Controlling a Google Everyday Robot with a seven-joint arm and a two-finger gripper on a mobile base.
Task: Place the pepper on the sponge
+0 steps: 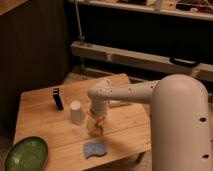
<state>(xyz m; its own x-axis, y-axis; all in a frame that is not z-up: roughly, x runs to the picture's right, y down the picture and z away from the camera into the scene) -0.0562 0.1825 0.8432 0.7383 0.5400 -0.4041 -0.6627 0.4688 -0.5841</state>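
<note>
The white arm [125, 92] reaches from the right across the wooden table [40, 107] and bends down at the wrist, so the gripper [96, 129] points downward, just beside the white cup [76, 112]. Its fingers are still open around the pepper [101, 122], which shows as an orange spot between them, a little above and behind the sponge [95, 148], not touching it. I count one pepper, one sponge, one cup, one green plate [25, 154] and one black upright object [58, 99].
</note>
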